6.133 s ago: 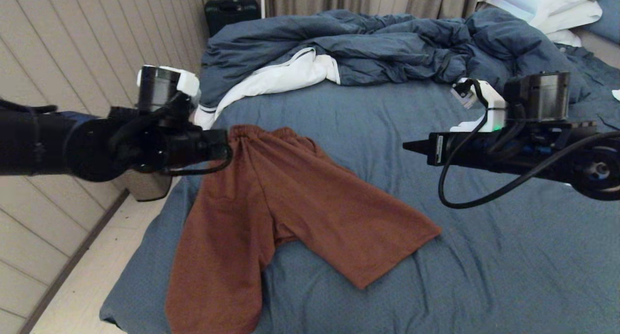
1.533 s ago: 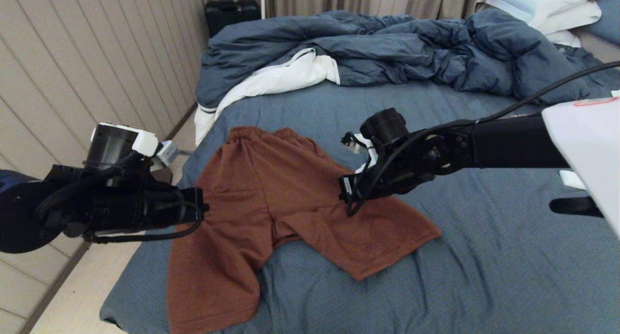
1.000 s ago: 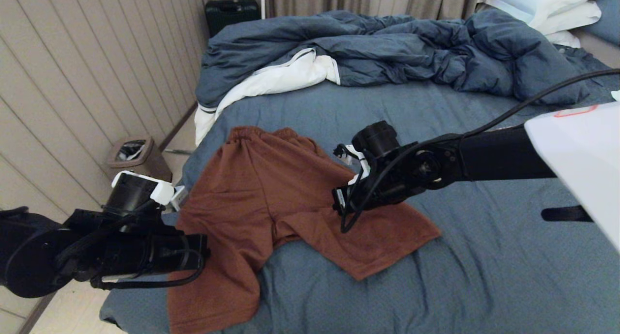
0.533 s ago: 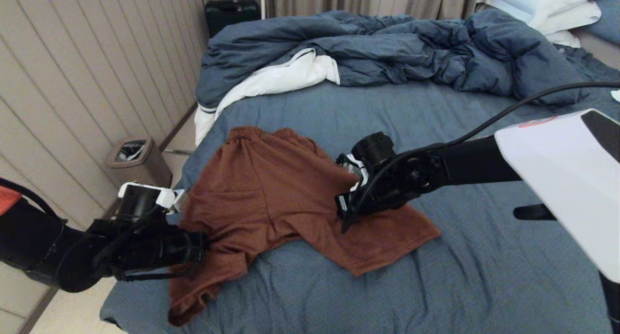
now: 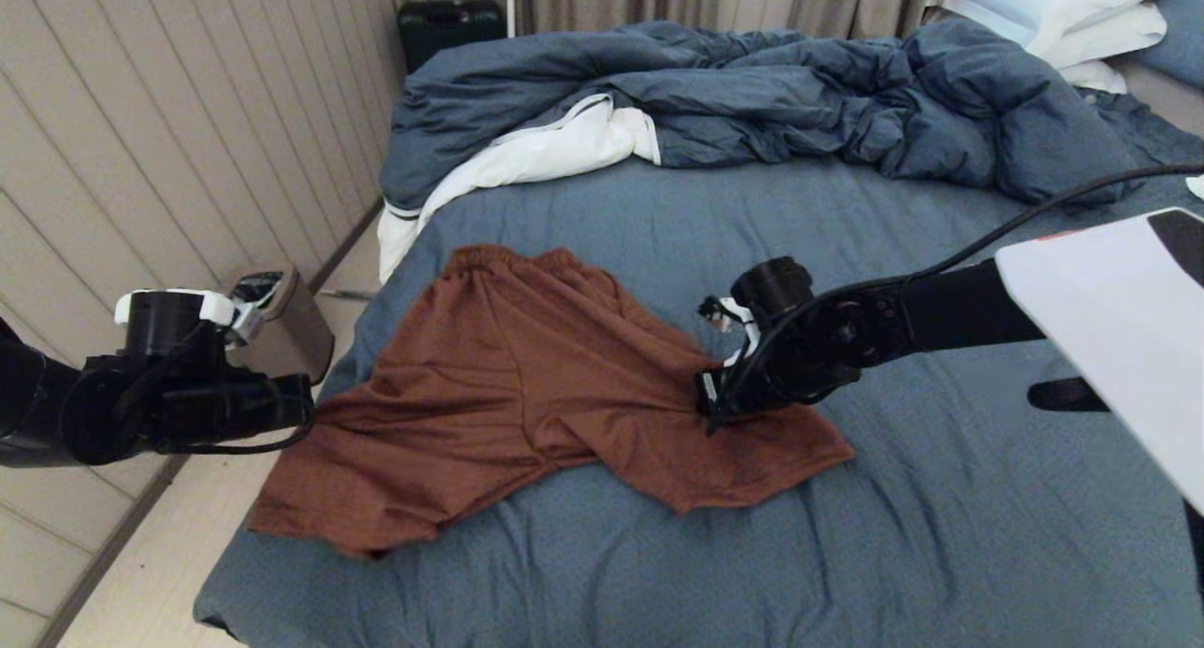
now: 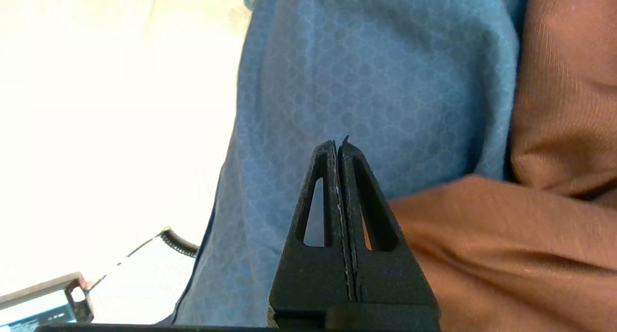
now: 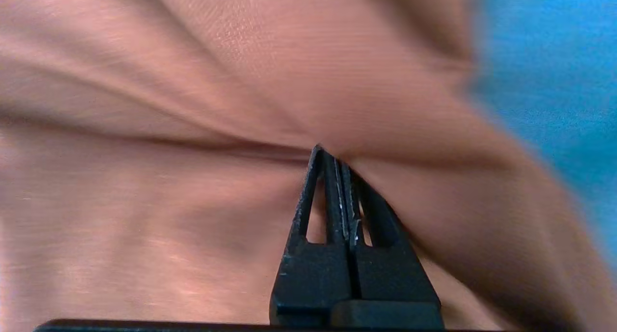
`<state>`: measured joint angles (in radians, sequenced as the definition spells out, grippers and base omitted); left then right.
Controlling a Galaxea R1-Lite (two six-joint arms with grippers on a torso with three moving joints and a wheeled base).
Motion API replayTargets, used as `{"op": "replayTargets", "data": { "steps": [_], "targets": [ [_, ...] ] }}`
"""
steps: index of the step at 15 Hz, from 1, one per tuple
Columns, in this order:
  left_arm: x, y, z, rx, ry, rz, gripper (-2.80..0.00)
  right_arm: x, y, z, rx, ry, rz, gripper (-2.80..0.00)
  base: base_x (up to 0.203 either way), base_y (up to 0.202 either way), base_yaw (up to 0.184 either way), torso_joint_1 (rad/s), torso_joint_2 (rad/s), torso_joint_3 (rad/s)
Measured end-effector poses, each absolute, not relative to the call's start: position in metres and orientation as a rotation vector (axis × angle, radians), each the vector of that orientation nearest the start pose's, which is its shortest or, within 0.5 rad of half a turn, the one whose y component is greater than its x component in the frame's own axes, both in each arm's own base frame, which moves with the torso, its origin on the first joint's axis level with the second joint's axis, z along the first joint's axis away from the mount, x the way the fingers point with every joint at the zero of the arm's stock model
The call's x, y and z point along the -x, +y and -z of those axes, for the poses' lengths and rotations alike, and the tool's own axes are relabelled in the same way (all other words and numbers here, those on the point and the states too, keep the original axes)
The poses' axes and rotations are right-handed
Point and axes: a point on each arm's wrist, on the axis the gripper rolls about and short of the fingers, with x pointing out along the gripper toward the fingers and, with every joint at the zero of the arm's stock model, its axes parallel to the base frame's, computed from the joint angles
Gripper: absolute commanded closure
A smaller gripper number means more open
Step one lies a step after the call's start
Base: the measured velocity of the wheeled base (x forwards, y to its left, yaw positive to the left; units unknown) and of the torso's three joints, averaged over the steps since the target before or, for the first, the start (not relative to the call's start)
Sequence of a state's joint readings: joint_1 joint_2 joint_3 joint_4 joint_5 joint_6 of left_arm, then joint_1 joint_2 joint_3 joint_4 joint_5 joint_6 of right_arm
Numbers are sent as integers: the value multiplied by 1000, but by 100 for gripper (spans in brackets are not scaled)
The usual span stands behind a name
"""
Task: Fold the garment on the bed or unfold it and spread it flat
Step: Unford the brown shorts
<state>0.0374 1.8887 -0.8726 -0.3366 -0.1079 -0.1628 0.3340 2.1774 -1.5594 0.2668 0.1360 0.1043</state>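
The bed (image 5: 941,535) fills the head view from the near edge to the back, covered in a slate-blue sheet.

Nearest, at about 8 o'clock in the head view, one leg of the garment (image 5: 527,385) is drawn out sideways to the bed's left edge, its hem hanging slightly past it. The garment is rust-brown shorts, lying creased rather than flat, with folds running from the left leg toward the crotch.

The left pincer (image 5: 310,413) sits at 9 o'clock, at the bed's left edge, pointing mostly downward. In the left wrist view its fingers (image 6: 337,187) are pressed fully together; brown cloth lies just beside them, but whether any is gripped cannot be told.

The right pincer (image 5: 707,418) is at centre, tip down on the garment's right leg. In the right wrist view its fingers (image 7: 332,192) are closed tight, with cloth bunching in a ridge at the tip; it appears to pinch a fold.

The waistband lies further back, at 11 o'clock from centre.

Beyond, a rumpled blue duvet (image 5: 752,93) with white lining lies across the bed, white pillows (image 5: 1063,8) at 1 o'clock. A small bin (image 5: 282,309) stands on the floor to the left.
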Motion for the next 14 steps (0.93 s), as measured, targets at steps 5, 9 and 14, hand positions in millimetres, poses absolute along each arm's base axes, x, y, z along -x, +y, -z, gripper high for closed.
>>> {"op": "replayTargets", "data": {
  "steps": [5,9,14],
  "targets": [
    [-323,12,-115,212,682,16,0,-395,133,-133,-14,888,-375,0,0,0,0,0,0,0],
    [-301,11,-131,215,679,26,0,-381,122,-148,-19,873,-363,0,0,0,0,0,0,0],
    [-252,9,-163,247,722,90,0,-350,105,-171,-22,819,-357,0,0,0,0,0,0,0]
  ]
}}
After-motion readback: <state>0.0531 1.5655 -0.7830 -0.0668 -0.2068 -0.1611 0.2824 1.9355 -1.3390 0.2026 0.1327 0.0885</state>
